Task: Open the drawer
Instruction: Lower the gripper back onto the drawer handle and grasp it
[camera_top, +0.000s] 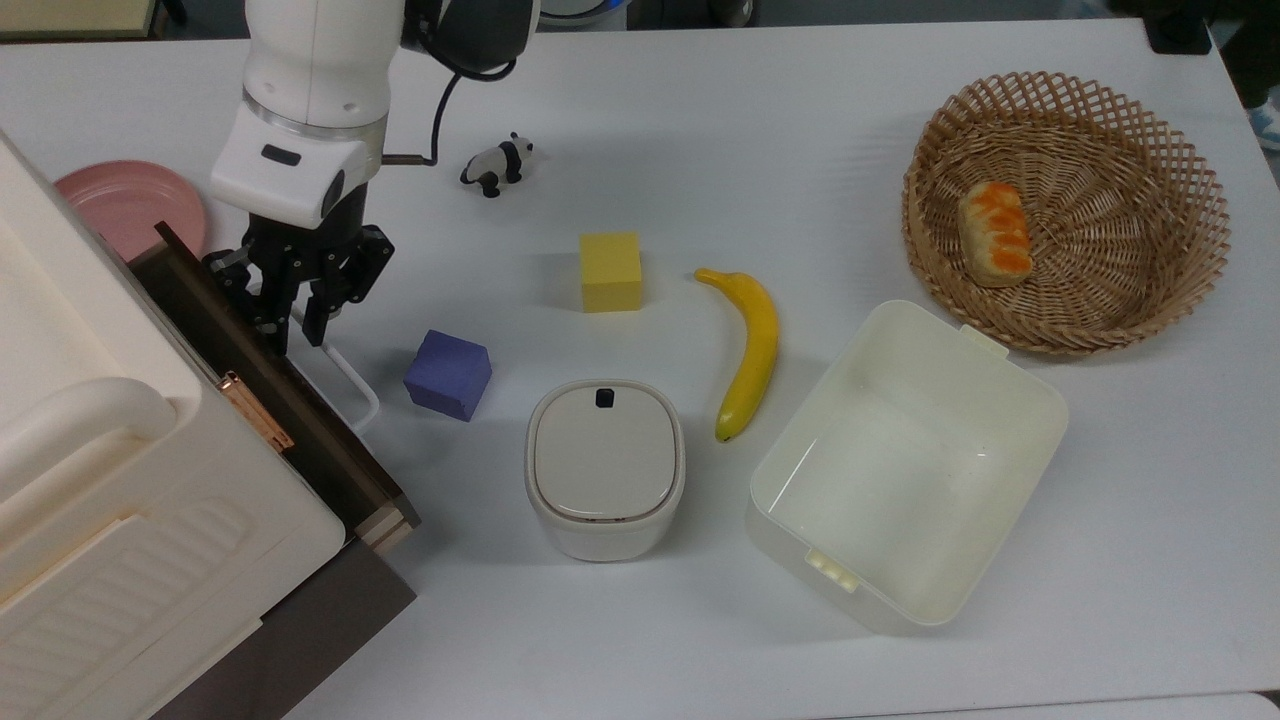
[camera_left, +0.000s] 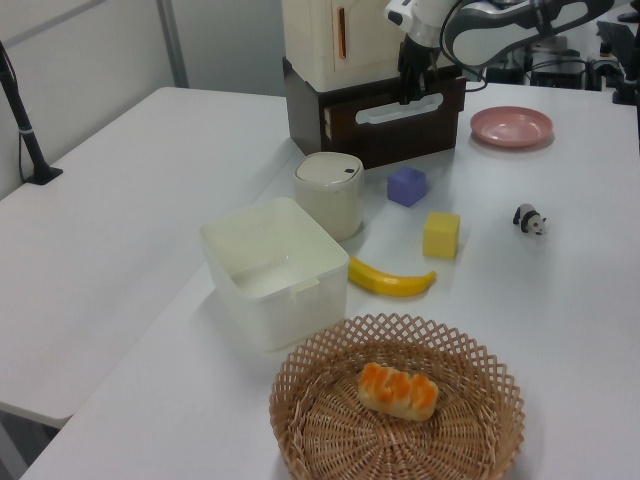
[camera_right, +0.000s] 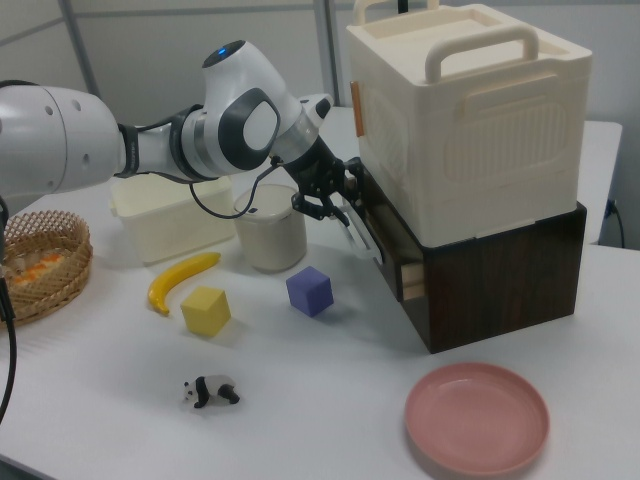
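Dark brown drawer (camera_top: 290, 400) front sits barely ajar at nine o'clock in the top view, beneath the cream cabinet (camera_right: 470, 120). The pincer (camera_top: 297, 318) stands spread astride the white loop handle (camera_top: 345, 375). Recommended: close squarely, then pull straight out, clear of the purple cube (camera_top: 448, 374).

The top view looks straight down on the white table (camera_top: 800, 150), with the cream ribbed cabinet (camera_top: 120, 520) at the top view's left edge. The left view stands low beyond the woven wicker basket (camera_left: 395, 415), nearest it, and faces along the table toward the cabinet (camera_left: 340, 40) far off. The right view sits at the opposite end, close to the round pink plate (camera_right: 477, 417), facing back. All three share the purple cube (camera_top: 447, 374) (camera_left: 406, 186) (camera_right: 309, 291)
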